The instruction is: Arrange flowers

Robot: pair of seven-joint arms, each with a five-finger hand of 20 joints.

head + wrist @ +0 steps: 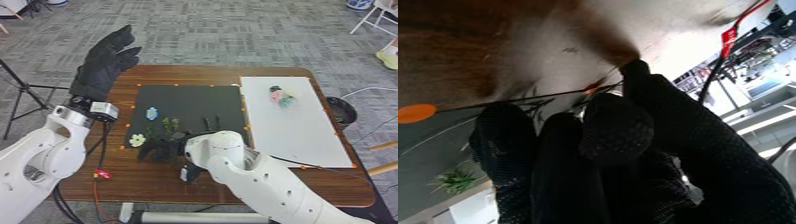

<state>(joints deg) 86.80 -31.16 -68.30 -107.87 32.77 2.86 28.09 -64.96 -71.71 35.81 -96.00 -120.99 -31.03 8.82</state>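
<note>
My right hand point(160, 149) is low at the near left corner of the black mat point(187, 95), its glove over the mat's near edge. It is nearly closed, but I can't tell from here whether it has hold of anything. Just beside it on the left lies a white flower point(137, 140), face up, near the mat's left edge. Farther up that side I have a light blue flower point(152, 113), and to its right, nearer the mat's middle, a pair of green sprigs point(171, 124). Right of those are thin dark stems point(212, 122), lying roughly near to far. Across on the right half of the brown wooden table point(191, 75) is a white board point(284, 130); toward its far end sits a small cluster, with a pink flower point(275, 96), a teal flower point(285, 102) on its near side and a small dark piece point(274, 88) on its far side. Orange markers point(250, 127) dot the edges of mat and board. My left hand point(99, 70) is raised at the far left, held half open with its fingers partly bent and pointing away from me, well apart from the flowers. A black bin point(341, 111) stands just off the table's right edge, and a tripod point(25, 89) is on the floor at the left.
</note>
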